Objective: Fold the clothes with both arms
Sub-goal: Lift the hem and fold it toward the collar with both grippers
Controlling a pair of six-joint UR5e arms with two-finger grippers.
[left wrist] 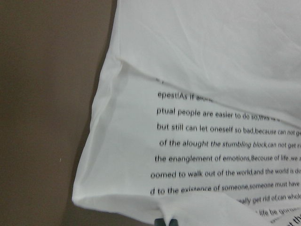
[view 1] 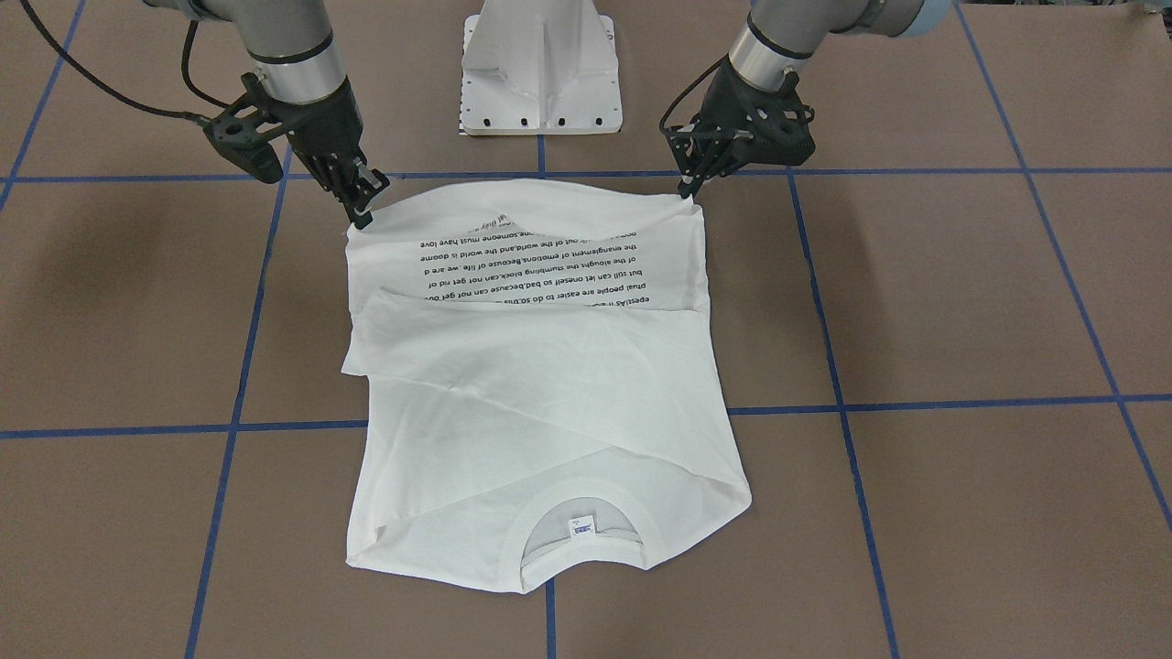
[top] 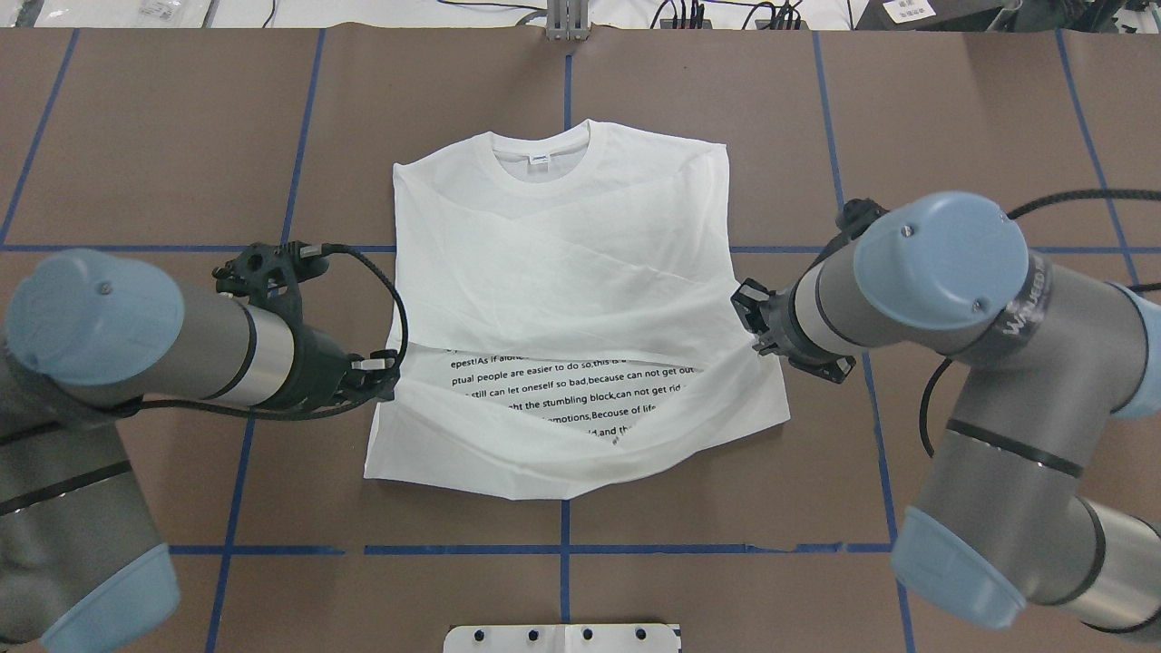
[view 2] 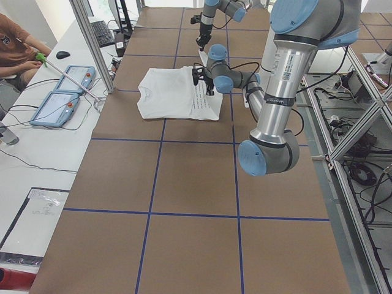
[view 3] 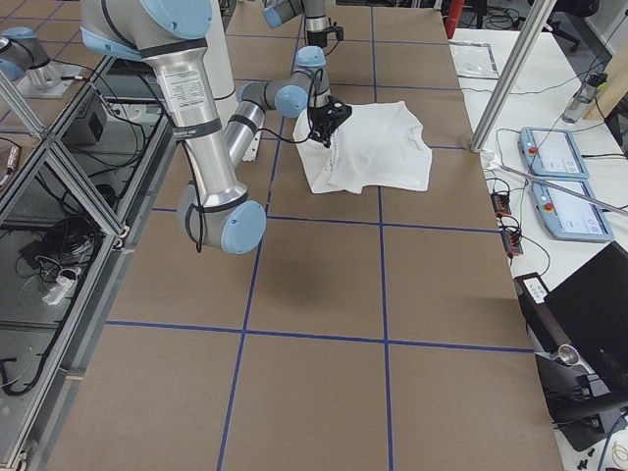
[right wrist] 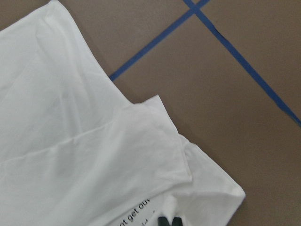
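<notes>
The white T-shirt (view 1: 549,394) lies on the brown table, sleeves folded across its body. Its collar (top: 542,154) with the neck label is on the side far from me. Black text (top: 571,385) shows on the near part. My left gripper (top: 392,381) is shut on the left hem corner and holds it a little above the table; it also shows in the front view (view 1: 689,190) and the left wrist view (left wrist: 167,221). My right gripper (top: 751,331) is shut on the right hem corner (view 1: 363,217), with cloth pinched at its tips (right wrist: 168,220). The hem sags between them.
The white pedestal base (view 1: 540,73) stands at my edge of the table. Blue tape lines (view 1: 916,403) cross the brown surface. Off the far edge, a side bench holds two control tablets (view 2: 58,104), and a person (view 2: 15,52) sits there.
</notes>
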